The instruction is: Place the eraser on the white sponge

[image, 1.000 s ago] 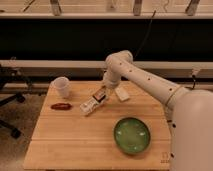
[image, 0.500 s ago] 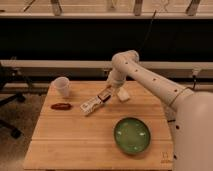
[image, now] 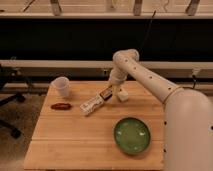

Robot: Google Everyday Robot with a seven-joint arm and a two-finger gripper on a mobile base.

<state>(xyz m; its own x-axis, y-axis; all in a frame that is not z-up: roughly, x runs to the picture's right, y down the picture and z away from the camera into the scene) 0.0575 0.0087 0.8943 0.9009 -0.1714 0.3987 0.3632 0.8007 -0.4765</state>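
Observation:
The eraser [image: 106, 93], a small dark bar with an orange-ish end, is at my gripper, above the wooden table [image: 75, 140], near the upper end of the white labelled tube [image: 92, 104]. The white sponge [image: 121, 95] sits just right of it, near the table's back edge. My gripper [image: 115, 87] hangs at the end of the white arm [image: 145, 75], which reaches in from the right. It sits above the gap between tube and sponge. It does not touch the sponge.
A white cup [image: 62, 86] stands at the back left. A red flat item [image: 61, 106] lies in front of it. A green plate [image: 132, 135] sits at the front right. A dark wall and a rail run behind the table.
The arm has swung to the right and its elbow has moved right, so the gripper shifted from over the tube's end toward the sponge. The eraser has moved right with the gripper; the tube and sponge stay in about the same place.

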